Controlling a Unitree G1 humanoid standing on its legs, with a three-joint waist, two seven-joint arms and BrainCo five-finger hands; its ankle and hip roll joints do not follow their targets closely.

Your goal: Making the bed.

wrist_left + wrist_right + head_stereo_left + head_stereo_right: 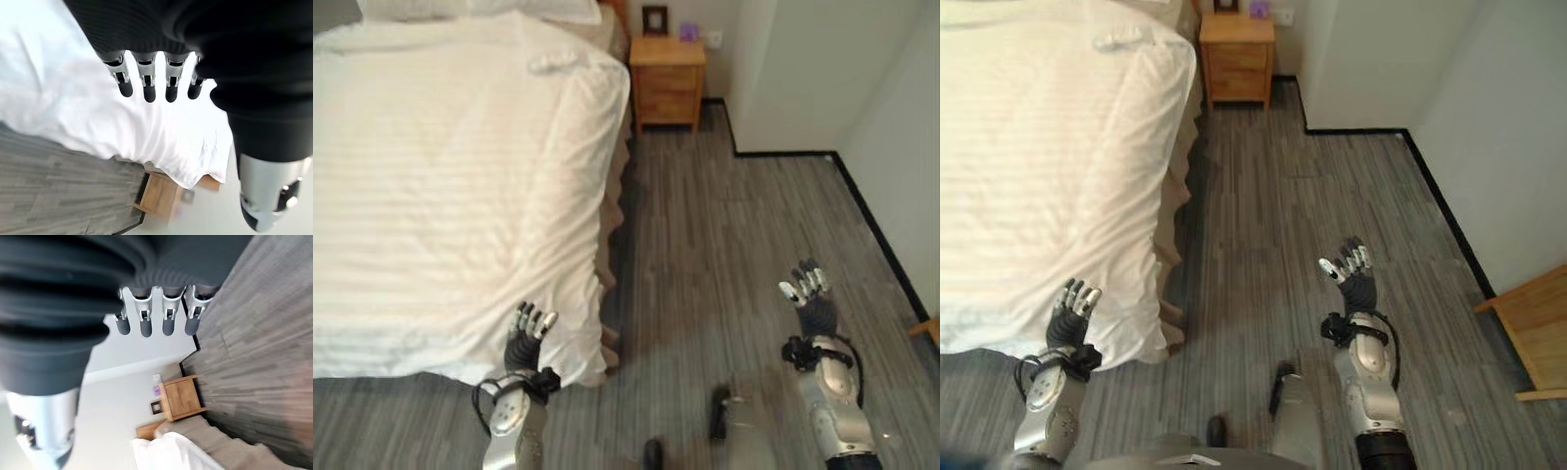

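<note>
Two hands frame the scene in the left eye view. The left hand (530,333) hangs over the near right corner of the white striped quilt (450,196), fingers straight and relaxed, holding nothing; whether it touches the cloth I cannot tell. The quilt covers the bed and runs lengthwise away from the robot toward the white pillows (480,10) at the head, and it lies ahead and to the left of both hands, so the left hand is much the nearer. A small rumpled fold of white cloth (551,62) sits near the far right edge. The right hand (807,289) hovers over the grey wood-plank floor (724,225), well apart from the bed, fingers straight and empty.

In the right eye view the bed's left side is cut off. The small wooden nightstand (1237,59) stands beside the head of the bed, and a wooden furniture corner (1528,328) shows at the right.

From the left wrist view, straight fingers point out over the quilt's hanging edge; the gap beneath them is hard to judge.

From the right wrist view, extended fingers point toward the wall, with the nightstand and the bed's corner far beyond them.
</note>
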